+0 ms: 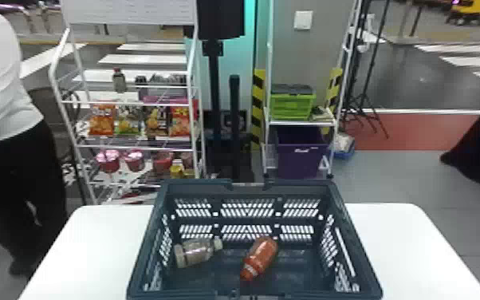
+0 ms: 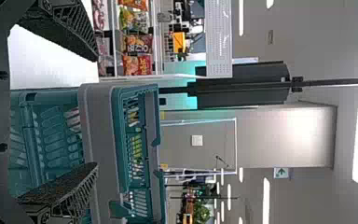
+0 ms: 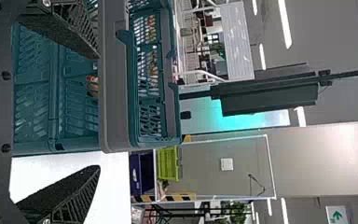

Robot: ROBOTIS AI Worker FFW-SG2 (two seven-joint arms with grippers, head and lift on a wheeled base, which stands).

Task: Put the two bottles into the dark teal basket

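Left fingers (image 2: pixel 63 186) and right fingers (image 3: pixel 61 191) stand parted, holding nothing, near the basket (image 1: pixel 199 187) on the bench (image 1: pixel 410 247). Clear bottle (image 1: pixel 196 253) and orange bottle (image 1: pixel 260 257) lie inside, apart. Placing judged complete; next move: withdraw both arms, avoiding the rim.

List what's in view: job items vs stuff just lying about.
Job:
- dark teal basket
- orange bottle, pale bottle, both inside it
- left gripper, right gripper

Lying about:
- snack bags
- pink cups
- green crate
- purple bin
- upright bottle
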